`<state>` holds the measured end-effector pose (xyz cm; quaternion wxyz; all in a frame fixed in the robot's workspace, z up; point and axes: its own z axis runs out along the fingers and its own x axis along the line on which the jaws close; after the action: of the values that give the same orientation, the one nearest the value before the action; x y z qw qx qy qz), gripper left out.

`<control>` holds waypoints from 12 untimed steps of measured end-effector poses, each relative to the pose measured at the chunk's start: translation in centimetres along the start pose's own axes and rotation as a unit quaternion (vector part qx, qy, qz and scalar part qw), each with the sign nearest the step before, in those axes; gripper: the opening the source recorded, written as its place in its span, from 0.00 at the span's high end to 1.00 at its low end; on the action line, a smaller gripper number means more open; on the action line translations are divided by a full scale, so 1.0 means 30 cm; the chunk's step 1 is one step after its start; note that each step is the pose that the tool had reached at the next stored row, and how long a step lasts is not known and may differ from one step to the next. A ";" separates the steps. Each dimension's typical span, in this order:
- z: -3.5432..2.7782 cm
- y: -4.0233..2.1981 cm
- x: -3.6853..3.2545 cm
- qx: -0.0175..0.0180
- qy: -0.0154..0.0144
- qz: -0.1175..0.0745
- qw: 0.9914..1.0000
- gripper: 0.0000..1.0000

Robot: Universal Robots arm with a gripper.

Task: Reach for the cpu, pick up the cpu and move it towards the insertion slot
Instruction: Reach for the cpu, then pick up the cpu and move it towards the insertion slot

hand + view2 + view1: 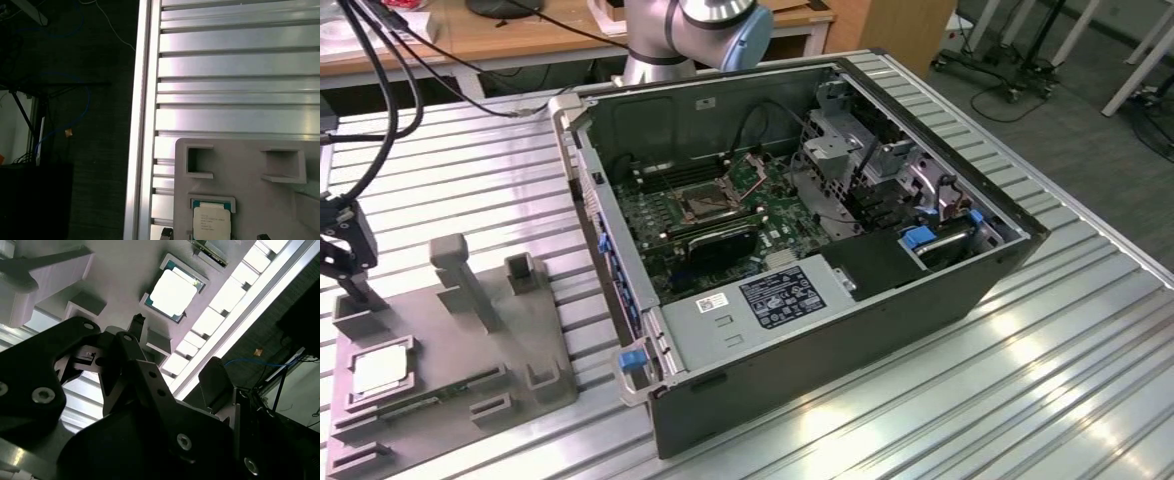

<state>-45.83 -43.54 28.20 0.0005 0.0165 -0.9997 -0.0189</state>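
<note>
The cpu (380, 372) lies flat in a square recess of the grey plastic holder (454, 350) at the exterior view's lower left. Its silvery face also shows in the second wrist view (174, 294) and the first wrist view (212, 222). My black gripper (350, 285) hangs at the far left, just above the holder's back corner and a short way from the cpu. In the second wrist view the gripper (175, 352) is open, its fingers spread wide with nothing between them. The insertion slot (698, 205) sits on the board inside the open computer case, far from the gripper.
The open computer case (854, 300) stands mid-table on the slatted aluminium top (1067, 380). Upright posts (460, 275) rise from the holder beside the cpu, and a narrow green strip (427, 398) lies in it. The table's edge (142, 125) runs close by the holder. Cables (380, 60) hang above the gripper.
</note>
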 end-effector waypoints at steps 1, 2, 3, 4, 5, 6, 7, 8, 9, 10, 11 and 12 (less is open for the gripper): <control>0.002 0.000 0.000 0.000 0.000 0.000 1.000 0.29; 0.004 -0.001 0.000 0.000 0.000 0.000 1.000 0.29; 0.007 -0.001 0.000 0.000 0.000 0.000 1.000 0.29; 0.009 -0.001 0.000 0.000 0.000 0.000 1.000 0.29; 0.012 -0.001 0.000 0.000 0.000 0.000 1.000 0.29; 0.014 -0.002 0.000 0.000 0.000 0.000 1.000 0.29; 0.017 -0.002 0.000 0.000 0.000 0.000 1.000 0.29; 0.020 -0.002 0.000 0.000 0.000 0.000 1.000 0.29; 0.024 -0.003 0.001 0.000 0.000 0.000 1.000 0.29; 0.028 -0.003 0.001 0.000 0.000 0.000 1.000 0.29; 0.033 -0.003 0.001 0.000 0.000 0.000 1.000 0.29; 0.037 -0.004 0.001 0.000 0.000 -0.001 1.000 0.29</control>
<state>-45.84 -43.60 27.08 0.0005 0.0170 -0.9997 -0.0189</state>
